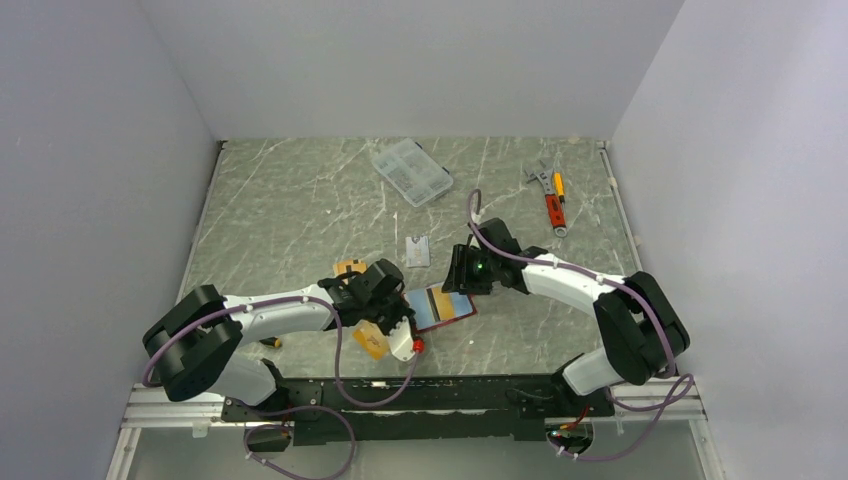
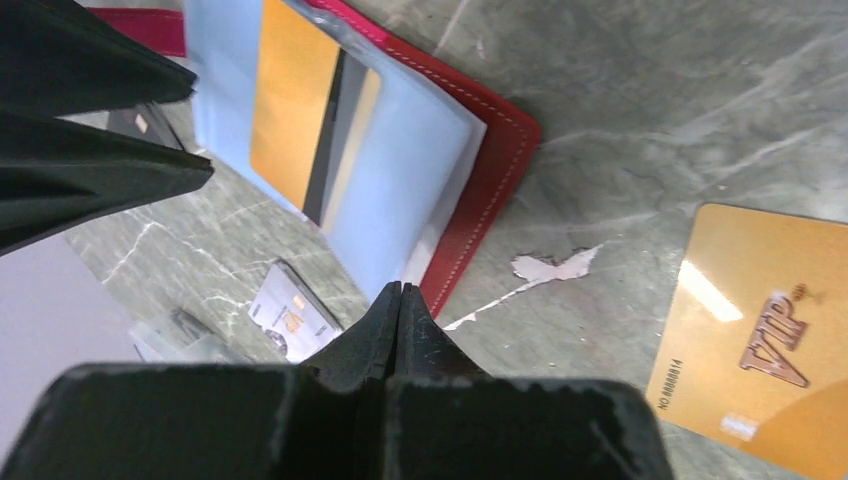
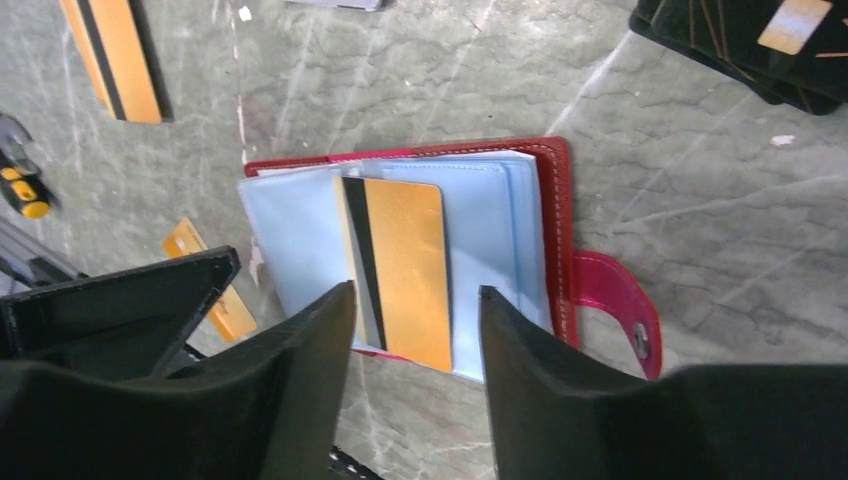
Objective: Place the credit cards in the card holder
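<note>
Holder [image 3: 560,200] lies open on the table [image 2: 650,100], blue pages up, snap tab on the right in my right wrist view. Striped card [image 3: 400,270] lies on the top page. In the left wrist view the strip beyond its black stripe looks dulled, as if under a translucent pocket. Whether it is fully seated, I cannot tell.

Right gripper [image 3: 415,300]: jaws part open with nothing between them, poised over the card's near end. Left gripper [image 2: 400,298]: pinched shut and empty, tips just beside the holder's red edge.

Step in hand, as I judge it: seat this card in its pocket.
- Push the card along the page, not down into it. A steep push would likely buckle the soft page.
- Bring my left tips down on the red cover as an anchor, because the holder will probably skate on the smooth table.
- Keep my right fingers low and level so the card slides flat.

Left to do: VIP card [image 2: 770,340], second striped card [image 3: 115,60] and silver card [image 2: 290,320], all on the table.
</note>
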Controlling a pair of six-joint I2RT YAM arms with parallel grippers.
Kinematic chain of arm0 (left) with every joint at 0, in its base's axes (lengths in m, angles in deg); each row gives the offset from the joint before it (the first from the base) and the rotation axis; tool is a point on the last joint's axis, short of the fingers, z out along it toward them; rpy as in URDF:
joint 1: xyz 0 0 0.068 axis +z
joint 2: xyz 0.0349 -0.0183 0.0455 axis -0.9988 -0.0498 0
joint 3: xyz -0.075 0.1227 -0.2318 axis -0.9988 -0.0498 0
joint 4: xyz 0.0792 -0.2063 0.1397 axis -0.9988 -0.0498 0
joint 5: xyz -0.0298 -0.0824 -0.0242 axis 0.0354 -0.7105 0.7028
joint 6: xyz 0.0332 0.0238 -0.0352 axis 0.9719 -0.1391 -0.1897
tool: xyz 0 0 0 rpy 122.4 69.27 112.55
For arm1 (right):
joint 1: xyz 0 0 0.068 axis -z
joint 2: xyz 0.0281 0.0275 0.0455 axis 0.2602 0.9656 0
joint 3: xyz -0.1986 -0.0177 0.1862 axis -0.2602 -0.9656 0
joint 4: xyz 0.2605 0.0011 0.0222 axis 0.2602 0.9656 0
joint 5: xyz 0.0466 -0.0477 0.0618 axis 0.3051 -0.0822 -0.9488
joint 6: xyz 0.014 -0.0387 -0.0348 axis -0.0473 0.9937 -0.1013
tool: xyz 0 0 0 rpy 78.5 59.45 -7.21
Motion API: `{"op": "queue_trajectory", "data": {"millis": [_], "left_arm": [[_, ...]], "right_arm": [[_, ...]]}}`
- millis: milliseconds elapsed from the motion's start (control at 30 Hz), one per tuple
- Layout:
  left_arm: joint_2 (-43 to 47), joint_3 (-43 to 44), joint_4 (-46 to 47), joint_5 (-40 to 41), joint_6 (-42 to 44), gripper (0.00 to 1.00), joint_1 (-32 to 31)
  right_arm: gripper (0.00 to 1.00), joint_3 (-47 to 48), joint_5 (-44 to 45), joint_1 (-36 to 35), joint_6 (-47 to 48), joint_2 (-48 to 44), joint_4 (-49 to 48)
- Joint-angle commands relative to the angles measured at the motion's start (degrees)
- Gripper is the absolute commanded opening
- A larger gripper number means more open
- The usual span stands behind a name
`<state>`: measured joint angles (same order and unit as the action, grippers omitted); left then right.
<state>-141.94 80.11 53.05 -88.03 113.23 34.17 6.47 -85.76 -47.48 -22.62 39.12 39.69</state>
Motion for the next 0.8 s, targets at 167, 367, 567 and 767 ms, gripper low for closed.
{"op": "queue_trajectory", "data": {"millis": [167, 367, 567, 767], "left_arm": [[0.2, 2.2, 6.5, 1.0, -1.3, 0.0, -0.2], [-2.4, 3.3, 7.8, 0.1, -0.8, 0.0, -0.2], [-6.8, 4.0, 4.9, 0.3, 1.0, 0.01, -0.2], [-8.0, 3.0, 3.6, 0.6, 1.9, 0.01, 0.1]], "right_arm": [[0.32, 0.3, 1.2, 0.0, -1.8, 0.8, -4.8], [0.38, -0.4, 0.2, -0.4, -2.3, 2.6, -6.2], [0.41, -0.1, -0.5, -1.2, -2.9, 4.6, -7.8], [0.41, 0.1, -0.4, -1.8, -3.0, 5.7, -8.2]]}}
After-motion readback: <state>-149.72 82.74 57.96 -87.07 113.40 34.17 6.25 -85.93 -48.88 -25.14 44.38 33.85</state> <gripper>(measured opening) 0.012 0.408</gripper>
